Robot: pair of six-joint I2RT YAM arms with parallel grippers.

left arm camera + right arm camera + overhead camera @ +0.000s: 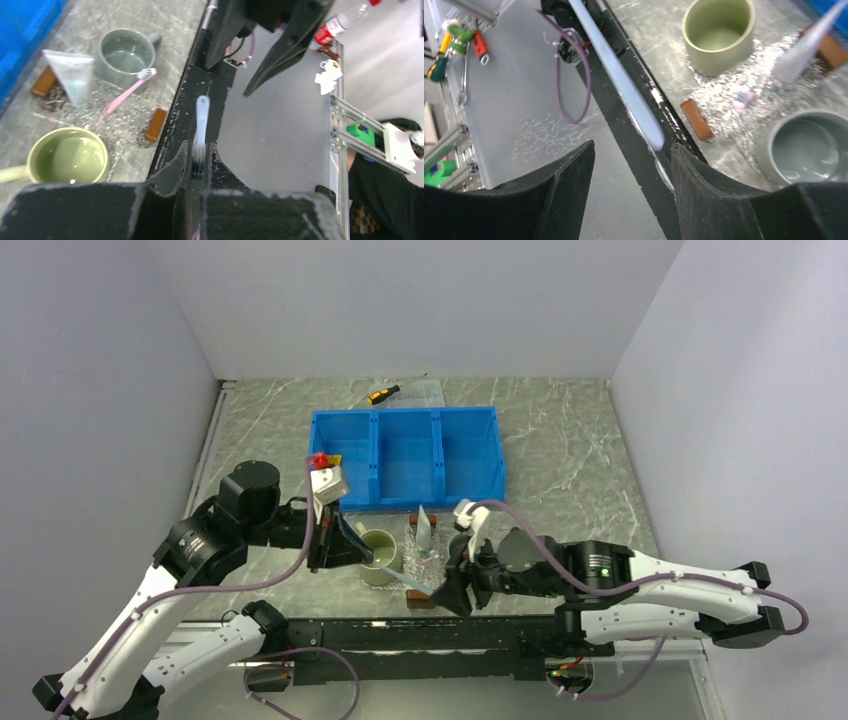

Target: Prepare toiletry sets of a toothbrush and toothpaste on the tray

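Left gripper (198, 150): found closed on the bristle head of the pale blue toothbrush (624, 85). The head is pinched between both fingers in the left wrist view.

Pale blue toothbrush: held off the table, its handle pointing right toward the right gripper (631, 147). In the top view it is seen passing just near of the green mug (380, 556), toward the near end of the tray (120, 127).

Right gripper: jaws found wide apart. The free end of the handle lies in the gap between the 2 fingers, and no contact with either finger is seen. Nothing is held.

Tray: placed on the marble table (560, 440), near of the blue bin (405, 455), between the 2 mugs. The green mug stands to its left and the grey mug (125, 52) to its right. 1 brown handle (156, 124) is noted at its near end and 1 at its far end.

Toothpaste (70, 75): seen rising from the far part of the tray, wide crimped end uppermost.

Pink toothbrush (127, 90): standing up from the tray, its head by the rim of the grey mug. Contact with the rim cannot be confirmed.

Yellow-and-black screwdriver (383, 393): lying on the table beyond the bin, at the far wall
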